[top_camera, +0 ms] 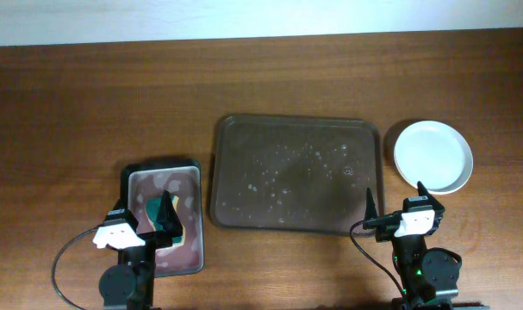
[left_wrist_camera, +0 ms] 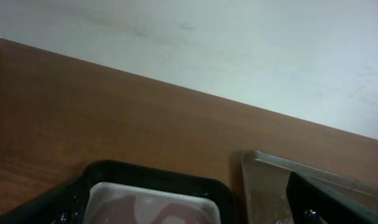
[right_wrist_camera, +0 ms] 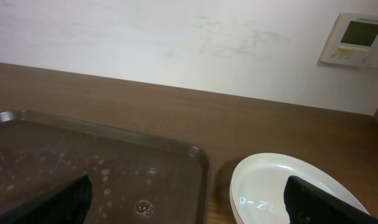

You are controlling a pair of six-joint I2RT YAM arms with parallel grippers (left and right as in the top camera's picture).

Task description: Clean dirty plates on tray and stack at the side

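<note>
As right tool point(top_camera: 394, 196) gapes near stacked plates point(top_camera: 432, 156), left tool point(top_camera: 164, 207) open too, a careless swing cd knock them off worktop point(top_camera: 71, 103)

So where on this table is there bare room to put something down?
Widest: the bare table behind the tray, and the far-left corner beyond the pan. The tray itself holds only droplets. Tight: the slivers between pan and tray, and between tray and plates.
</note>
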